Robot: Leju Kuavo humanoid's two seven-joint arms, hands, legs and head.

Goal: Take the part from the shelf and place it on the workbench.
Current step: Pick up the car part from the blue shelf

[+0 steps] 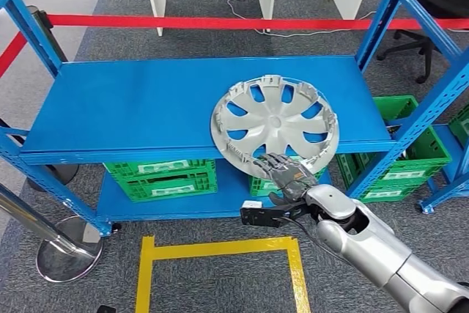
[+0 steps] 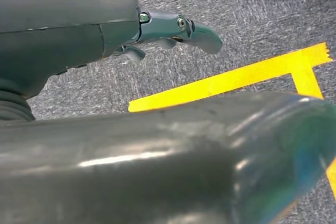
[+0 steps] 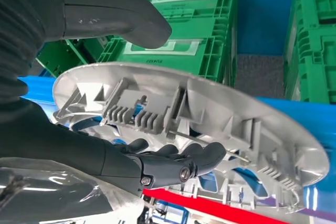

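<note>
A silver hubcap (image 1: 275, 124) lies on the blue shelf (image 1: 138, 100), its near rim hanging out past the front edge. My right hand (image 1: 285, 177) is at that rim. In the right wrist view its dark fingers (image 3: 174, 161) lie across the ribbed inner side of the hubcap (image 3: 238, 124). The thumb (image 3: 118, 14) sits on the other side of the rim, and a strip of green crate shows between the two. My left hand (image 2: 174, 27) hangs over the carpet with its fingers stretched out, holding nothing.
Green crates (image 1: 160, 177) stand on the lower shelf, with more at the right (image 1: 409, 152). Blue slanted uprights (image 1: 420, 108) flank the shelf. Yellow floor tape (image 1: 221, 247) marks a square in front. A red barrier band (image 1: 221, 23) runs behind, and a chrome stanchion base (image 1: 66, 247) stands at the left.
</note>
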